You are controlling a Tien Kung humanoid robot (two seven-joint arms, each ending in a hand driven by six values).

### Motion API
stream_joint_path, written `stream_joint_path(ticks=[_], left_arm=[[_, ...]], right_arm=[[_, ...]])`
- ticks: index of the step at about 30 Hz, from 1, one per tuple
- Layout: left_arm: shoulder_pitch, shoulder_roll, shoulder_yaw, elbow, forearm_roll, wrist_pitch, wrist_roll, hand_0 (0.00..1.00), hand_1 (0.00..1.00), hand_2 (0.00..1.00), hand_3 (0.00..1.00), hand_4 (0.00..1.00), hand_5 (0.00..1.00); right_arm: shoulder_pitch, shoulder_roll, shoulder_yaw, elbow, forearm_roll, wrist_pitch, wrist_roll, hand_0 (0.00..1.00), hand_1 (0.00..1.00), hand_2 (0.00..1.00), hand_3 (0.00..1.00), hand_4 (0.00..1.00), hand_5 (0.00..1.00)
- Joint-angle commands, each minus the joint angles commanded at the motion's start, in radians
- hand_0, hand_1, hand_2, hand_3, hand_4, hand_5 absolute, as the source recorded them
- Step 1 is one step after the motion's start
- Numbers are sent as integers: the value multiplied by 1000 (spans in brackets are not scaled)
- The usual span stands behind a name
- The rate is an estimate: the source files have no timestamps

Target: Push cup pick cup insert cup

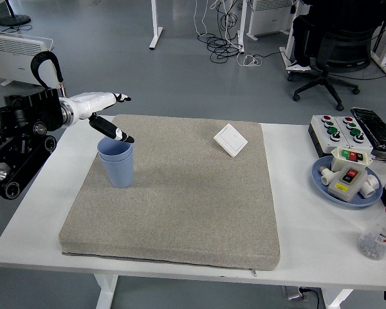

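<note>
Two blue cups (pixel 117 162) stand nested, one inside the other, upright on the left part of the grey mat (pixel 180 206). My left hand (pixel 109 116) hovers just above and behind the cups. Its fingers are spread and hold nothing. The thumb points down toward the cup rim and the other fingers point right. The right arm is out of view.
A white switch plate (pixel 230 140) lies at the mat's far right. Right of the mat stand a button box (pixel 338 129), a blue plate (pixel 367 196) with small button boxes and a bottle (pixel 380 232). A black device (pixel 376 125) lies at the far right.
</note>
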Motion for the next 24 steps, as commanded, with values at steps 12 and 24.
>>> stream_joint_path(ticks=[12,24], left_arm=[[191,5,-285,-72,-507,327,54,816,841,894,831,610,998],[524,-55,-474,-344,-1012,368,12,859,884,946,879,599,998]], right_arm=[[2,3,13,0,-6,-2,4,694,597,601,545,108,431],[2,10,31,0,-12,-6,9,694,597,600,545,108,432]])
